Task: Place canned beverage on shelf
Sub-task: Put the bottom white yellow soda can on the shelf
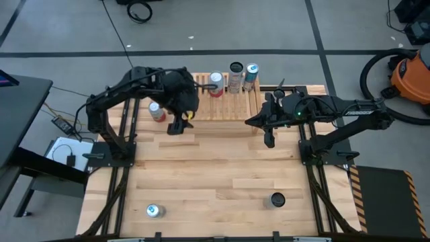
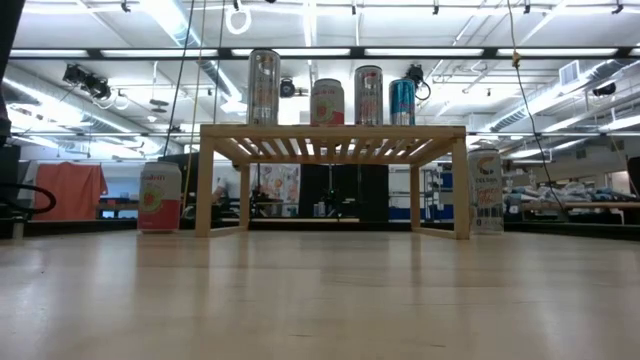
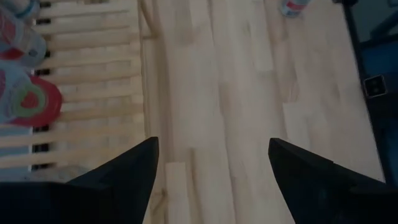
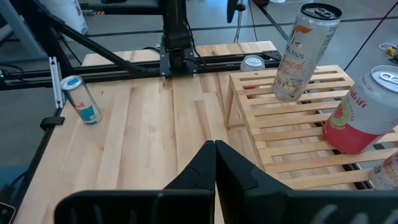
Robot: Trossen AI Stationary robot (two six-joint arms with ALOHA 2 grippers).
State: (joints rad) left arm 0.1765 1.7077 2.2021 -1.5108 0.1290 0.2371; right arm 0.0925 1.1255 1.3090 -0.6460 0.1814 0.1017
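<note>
Pale wooden planks form the bench (image 1: 215,175), at whose far edge the low slatted shelf of light natural wood (image 1: 225,101) is set. Four upright drink cans (image 2: 330,100) are lined along its top. A pink-and-white can (image 1: 156,111) is stood on the bench just beside the shelf's left end. The left hand (image 1: 179,125) is held wide and empty near that can. The right hand (image 1: 269,138) is pressed shut, empty, by the shelf's right end.

Grey concrete floor (image 1: 282,27) crossed by dark lines in the upper part of the high view, with an orange shop vacuum (image 1: 411,75) at right edge and a dark desk (image 1: 17,114) at left. Long ceiling strip lights (image 2: 180,25) across top of low view, orange cloth (image 2: 72,190) at left.
</note>
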